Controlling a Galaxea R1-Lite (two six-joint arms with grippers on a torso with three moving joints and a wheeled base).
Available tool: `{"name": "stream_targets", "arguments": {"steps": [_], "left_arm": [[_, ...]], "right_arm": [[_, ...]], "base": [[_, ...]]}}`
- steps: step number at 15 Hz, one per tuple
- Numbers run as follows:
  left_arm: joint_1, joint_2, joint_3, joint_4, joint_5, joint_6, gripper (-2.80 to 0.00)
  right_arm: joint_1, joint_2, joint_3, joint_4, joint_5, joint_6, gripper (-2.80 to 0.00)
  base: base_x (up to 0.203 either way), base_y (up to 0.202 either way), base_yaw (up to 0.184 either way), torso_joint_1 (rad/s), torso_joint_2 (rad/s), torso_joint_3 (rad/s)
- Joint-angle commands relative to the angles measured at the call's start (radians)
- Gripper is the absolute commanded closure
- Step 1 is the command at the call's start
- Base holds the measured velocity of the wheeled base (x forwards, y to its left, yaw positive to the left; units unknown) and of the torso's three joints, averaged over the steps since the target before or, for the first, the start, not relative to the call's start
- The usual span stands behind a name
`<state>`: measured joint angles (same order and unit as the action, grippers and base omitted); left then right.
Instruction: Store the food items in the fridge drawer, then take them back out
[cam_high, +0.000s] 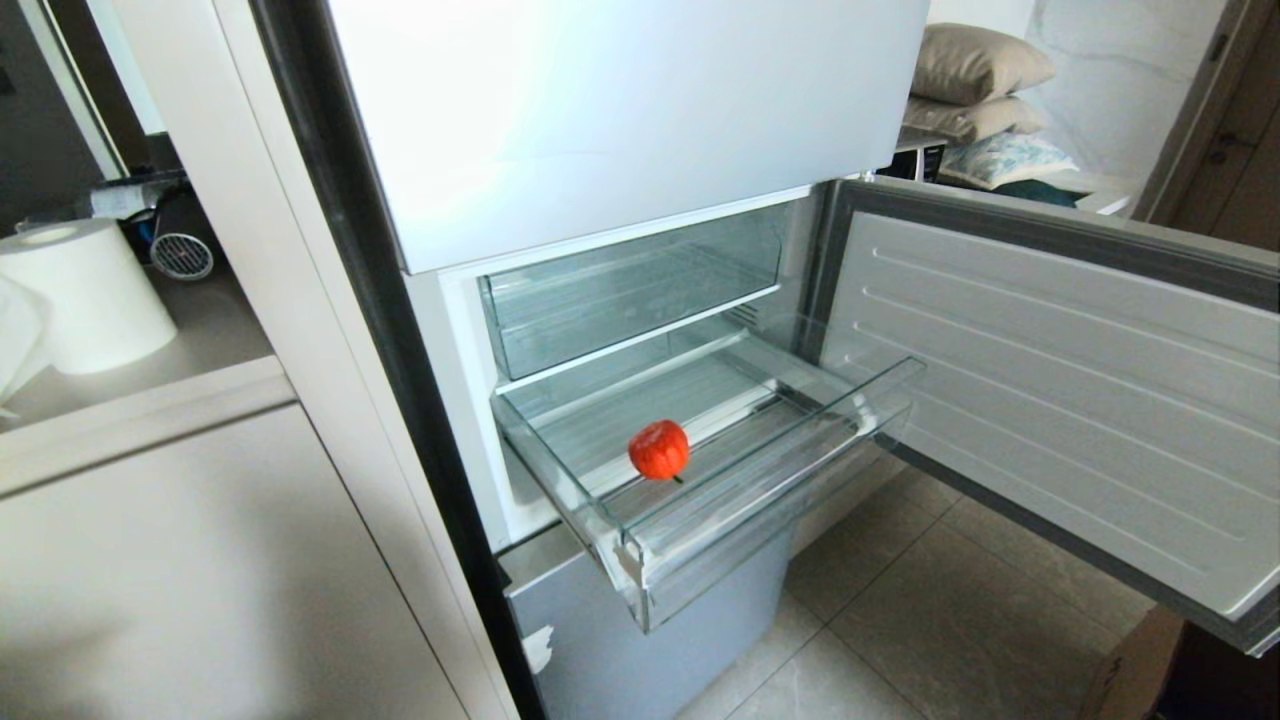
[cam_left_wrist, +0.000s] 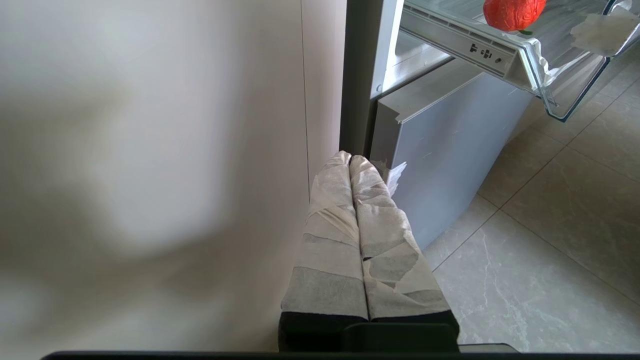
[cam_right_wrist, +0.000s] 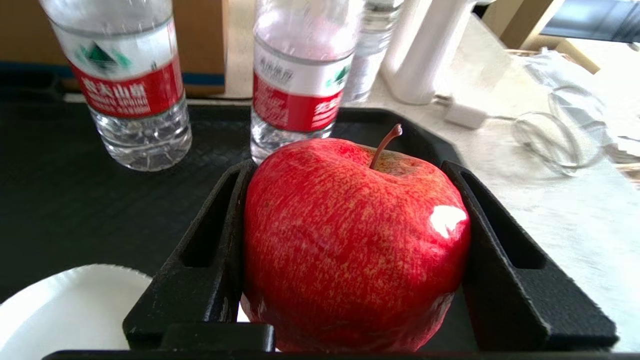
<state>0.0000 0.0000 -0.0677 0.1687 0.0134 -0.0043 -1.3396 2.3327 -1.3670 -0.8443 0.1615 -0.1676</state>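
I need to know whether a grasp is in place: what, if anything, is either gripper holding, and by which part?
The right gripper holds the red apple by its opposite sides, stem up. The left gripper is shut on nothing.

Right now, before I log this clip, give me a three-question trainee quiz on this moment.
1. True or false: the fridge drawer is pulled out with one orange-red food item in it.
2. What does the right gripper grip? A) water bottle B) red apple C) nothing
3. Fill in: the left gripper, low beside the fridge, has its fingers ____.

Key: 1 true; 2 B; 3 shut.
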Motion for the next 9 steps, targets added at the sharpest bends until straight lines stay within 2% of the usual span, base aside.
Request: {"name": "stream_targets", "arguments": {"steps": [1,4,9], "left_arm": [[0.0,0.0,0.0,0.0,0.0,0.0,0.0],[0.0,0.0,0.0,0.001,0.0,0.0,0.0],[0.0,0.0,0.0,0.0,0.0,0.0,0.0]], "right_arm": [[0.013,0.064,-0.026,-0.027,0.0,-0.004,0.0],[0.031,0.13,-0.053,-0.079,-0.018,-0.02,0.0],[0.054,0.175,-0.073,-0.088,-0.031,-0.023,0.0]], "base": [[0.0,0.0,0.0,0.0,0.0,0.0],[0.0,0.0,0.0,0.0,0.0,0.0],[0.0,0.0,0.0,0.0,0.0,0.0]]}}
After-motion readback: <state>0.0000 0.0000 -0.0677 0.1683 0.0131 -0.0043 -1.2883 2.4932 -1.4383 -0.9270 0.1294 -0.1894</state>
